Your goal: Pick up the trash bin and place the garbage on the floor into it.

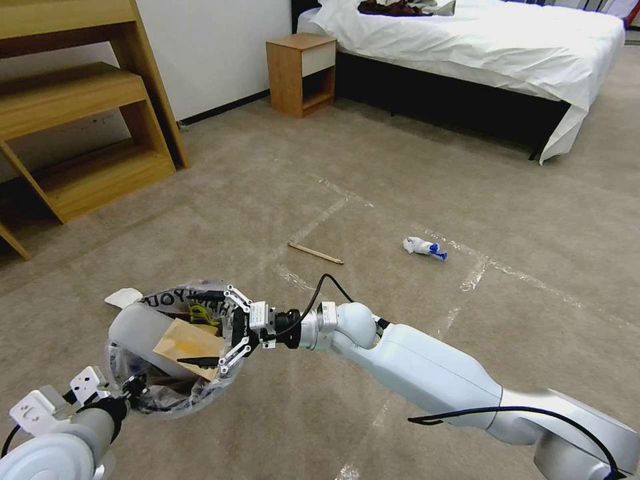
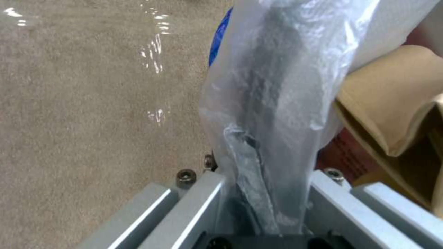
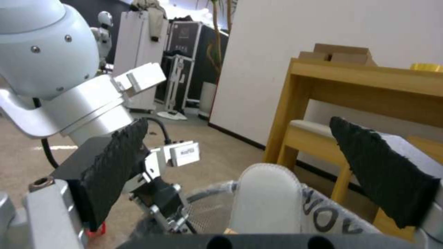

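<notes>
The right gripper point(image 1: 212, 329) hangs over the mouth of the trash bin point(image 1: 167, 400), its fingers point(image 3: 115, 169) spread wide apart with nothing between them. Just under it a brown cardboard scrap point(image 1: 187, 343) and a pale oblong piece point(image 1: 137, 330) stick up from the bag; the bin's own wall is mostly hidden by the crumpled clear liner. At the near rim the left gripper point(image 1: 130, 389) is clamped on the bin's edge, bag bunched between its jaws. Beyond the right gripper, a wooden stick point(image 1: 315, 253) and a white-blue wad point(image 1: 424, 248) lie on the carpet point(image 1: 413, 193). A white scrap point(image 1: 124, 297) lies just beside the bin.
</notes>
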